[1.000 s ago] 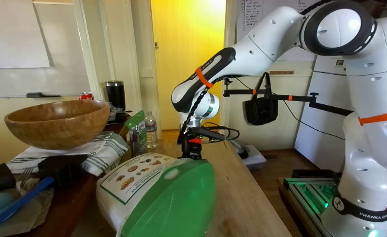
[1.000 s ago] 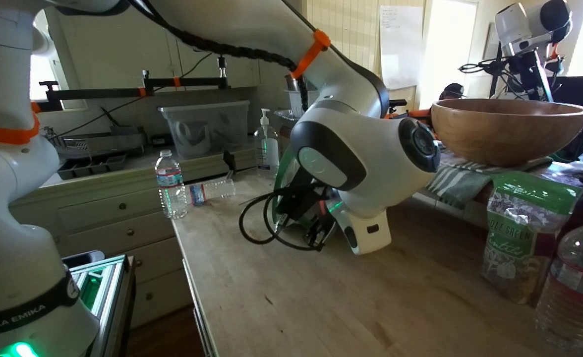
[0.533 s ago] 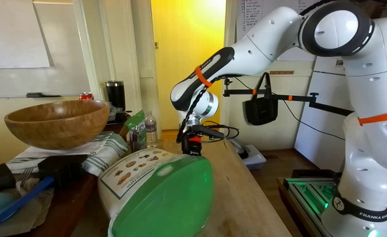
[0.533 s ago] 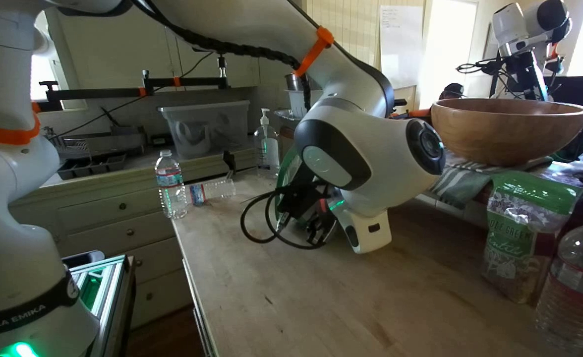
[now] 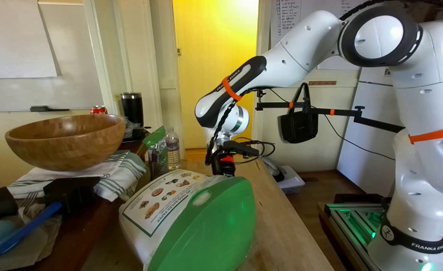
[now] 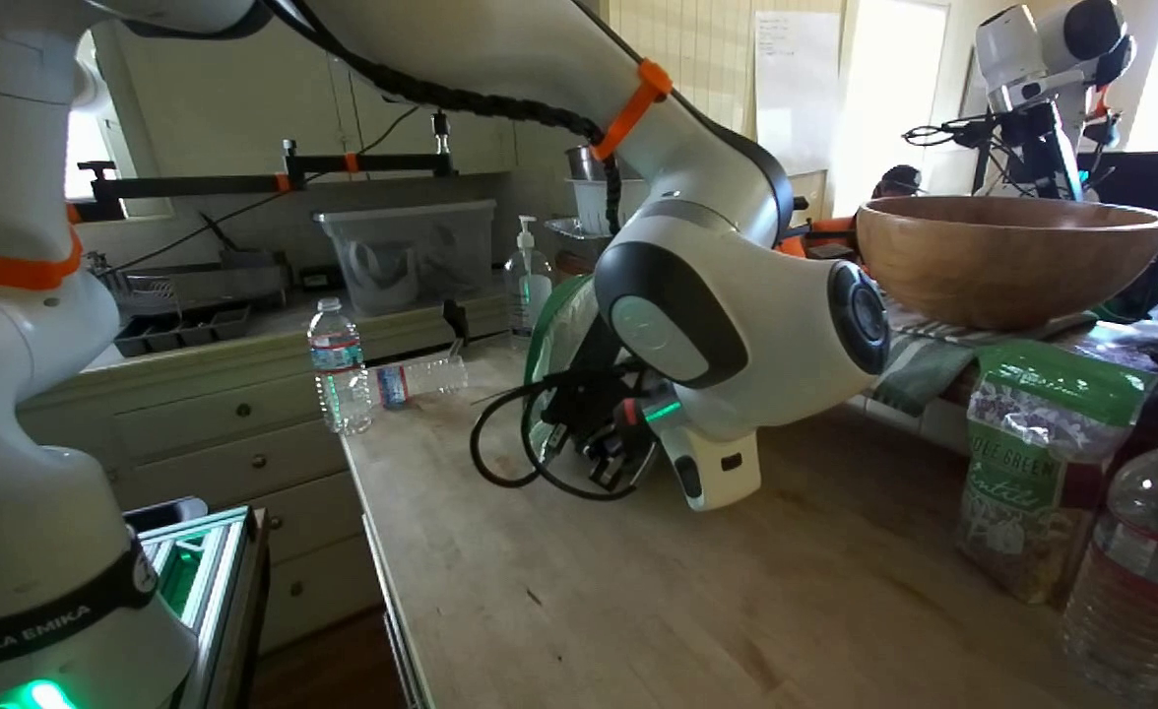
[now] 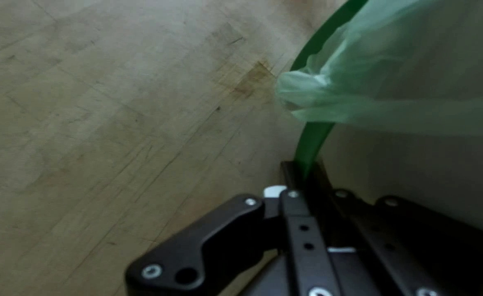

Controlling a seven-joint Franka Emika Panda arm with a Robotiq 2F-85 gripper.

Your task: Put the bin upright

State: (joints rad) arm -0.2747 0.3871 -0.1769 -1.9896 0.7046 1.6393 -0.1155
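Observation:
The white bin with printed pictures and a green lid lies tilted over on the wooden table, its lid toward the camera in an exterior view. In an exterior view it is mostly hidden behind the arm, with a green edge and pale liner showing. In the wrist view its green rim runs between the fingers of my gripper, which is shut on it. A pale green liner bag hangs over the rim. The fingertips are hidden behind the bin in an exterior view, where the gripper's body shows.
A wooden bowl stands on a towel on the side surface beside the bin. A green bag and a water bottle stand on the table. An upright bottle and a lying bottle are near the table's edge.
The bin has shifted a little with the gripper, first left, then right in an exterior view, and its lid's top edge is slightly higher. More of its liner shows beside the arm.

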